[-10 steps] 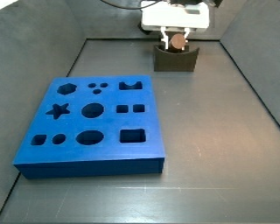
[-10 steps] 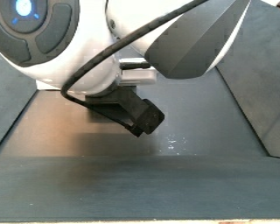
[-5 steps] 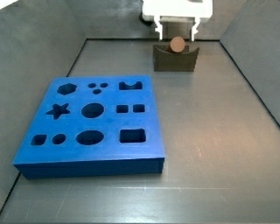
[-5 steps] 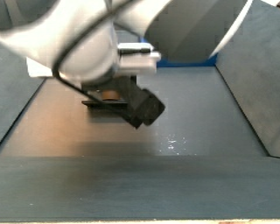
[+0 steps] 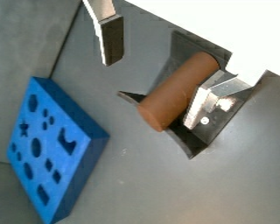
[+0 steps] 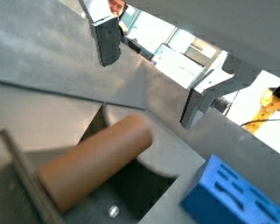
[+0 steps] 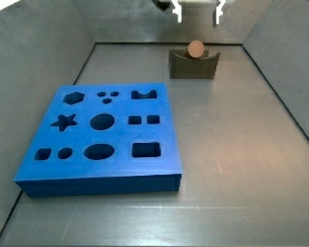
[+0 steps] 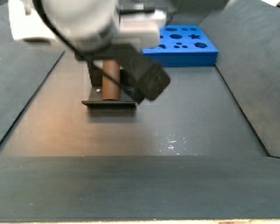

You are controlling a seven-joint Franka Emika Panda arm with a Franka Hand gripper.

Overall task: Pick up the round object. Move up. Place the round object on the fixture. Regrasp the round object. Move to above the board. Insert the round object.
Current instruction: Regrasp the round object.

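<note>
A dull grey floor (image 7: 235,164) walled in by grey panels lies under me, and on it I count three things: one board, one fixture and one round object. My gripper (image 7: 196,8) hangs high at the far end of the enclosure, right at the upper edge of a side view, directly above the fixture (image 7: 193,65) and clear of it. My two fingers stand apart with nothing between them; in both wrist views I see the pair of silver plates, both fingers above the peg, neither touching it. The single round object (image 5: 175,89), a reddish-brown cylinder, lies on its side in the fixture's notch below me; a side view shows one flat round end (image 7: 195,47) poking above the dark block. In a wrist view the peg (image 6: 90,173) lies in the dark cradle (image 6: 143,188). The one blue board (image 7: 103,138) sits well apart from the fixture, nearer the front of the floor, and I can count thirteen shaped holes in its top, among them a star, a hexagon, squares and circles. In a side view (image 8: 125,61) my arm's body covers part of the fixture, with the board (image 8: 184,45) behind it.
</note>
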